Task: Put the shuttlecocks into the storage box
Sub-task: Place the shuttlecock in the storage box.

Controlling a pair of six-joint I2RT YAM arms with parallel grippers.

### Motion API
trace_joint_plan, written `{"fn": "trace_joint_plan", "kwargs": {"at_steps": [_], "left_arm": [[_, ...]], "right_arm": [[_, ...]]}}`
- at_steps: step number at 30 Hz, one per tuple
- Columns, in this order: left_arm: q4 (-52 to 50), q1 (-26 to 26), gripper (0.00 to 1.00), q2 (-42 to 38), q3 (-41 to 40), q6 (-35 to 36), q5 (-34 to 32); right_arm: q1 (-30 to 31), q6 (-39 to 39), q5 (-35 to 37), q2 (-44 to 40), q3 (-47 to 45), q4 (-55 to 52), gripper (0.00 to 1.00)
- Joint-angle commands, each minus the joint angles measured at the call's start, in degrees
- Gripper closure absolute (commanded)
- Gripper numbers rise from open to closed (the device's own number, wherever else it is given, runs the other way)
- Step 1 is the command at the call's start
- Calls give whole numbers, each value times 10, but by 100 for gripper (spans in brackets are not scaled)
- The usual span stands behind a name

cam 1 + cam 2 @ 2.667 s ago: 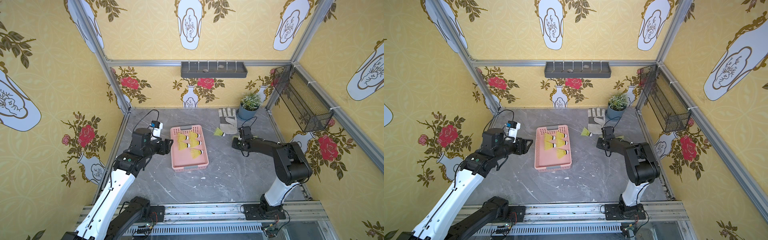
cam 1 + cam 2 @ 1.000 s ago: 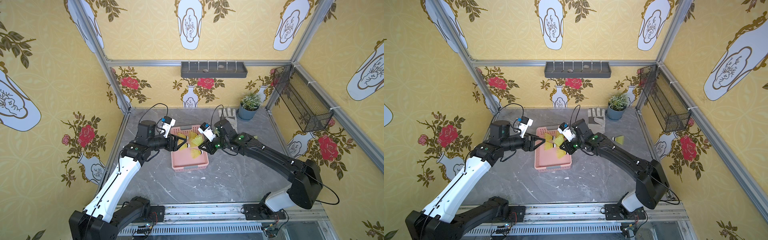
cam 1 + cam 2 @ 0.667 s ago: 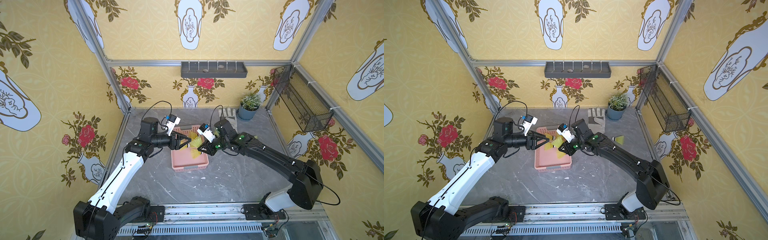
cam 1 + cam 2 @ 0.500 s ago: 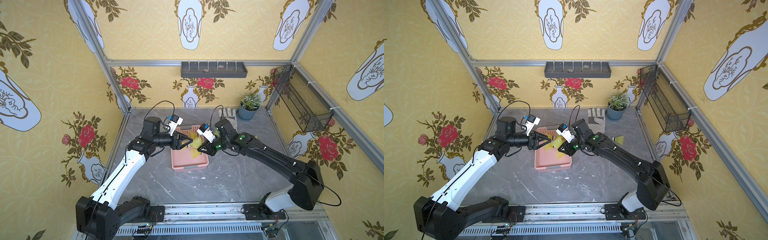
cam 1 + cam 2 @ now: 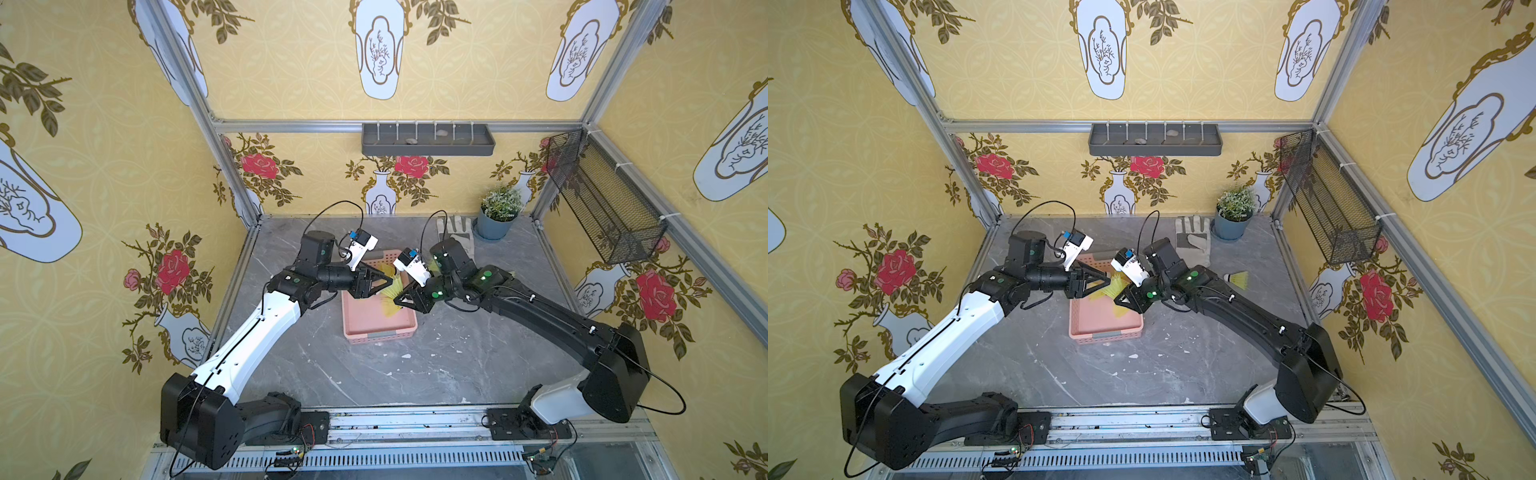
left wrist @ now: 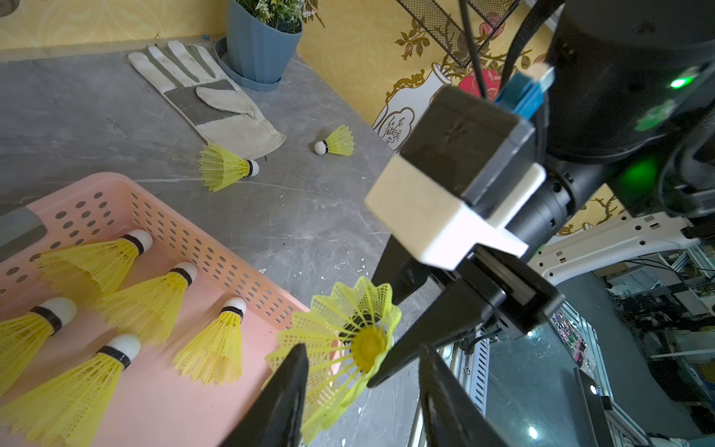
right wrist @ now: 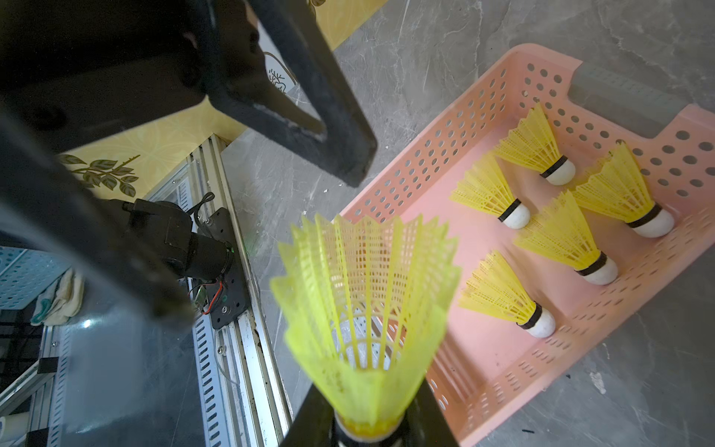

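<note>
My right gripper [image 7: 369, 425] is shut on the tip of a neon yellow shuttlecock [image 7: 363, 294], held above the near-right edge of the pink storage box [image 5: 374, 328]. Its skirt points at my left gripper [image 6: 363, 360]. That gripper is open, with its jaws on either side of the skirt of this shuttlecock [image 6: 348, 336]. Several shuttlecocks [image 6: 147, 298] lie inside the box [image 7: 425, 154]. Two more lie on the table: one [image 6: 224, 168] by the glove's cuff, one [image 5: 1237, 279] further right. In both top views the grippers [image 5: 1106, 284] meet over the box.
A white work glove [image 5: 457, 232] and a blue potted plant [image 5: 496, 212] sit at the back right. A dark grey divided tray [image 5: 428, 139] hangs on the back wall and a black mesh basket [image 5: 602, 199] on the right wall. A metal rail runs along the front.
The right arm brought a shuttlecock from beside the glove to over the box and now holds still. The left gripper has moved right onto its skirt, its jaws narrowing.
</note>
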Motion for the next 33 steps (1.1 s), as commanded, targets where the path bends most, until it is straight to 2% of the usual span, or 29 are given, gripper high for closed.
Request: {"fn": "trace_joint_plan", "kwargs": {"at_steps": [1,13,23,26,28,33], "left_arm": [[-9,-3,55,6,4,20,-10],[-31,-28,72,17,12,42,-11],[-48,-33,99,24,17,51,-16],[-48,-32,100,25,19,50,-18],[-48,-32,100,23,19,47,-20],[-19,-32,100,14,7,0,-67]], "right_arm": [[0,-6,-4,-6,2,5,79],[0,-6,5,-6,1,4,79],[0,-6,17,-6,2,4,79],[0,-5,26,-6,1,4,78],[0,-3,37,-7,0,5,76],[0,12,88,-17,-12,23,55]]}}
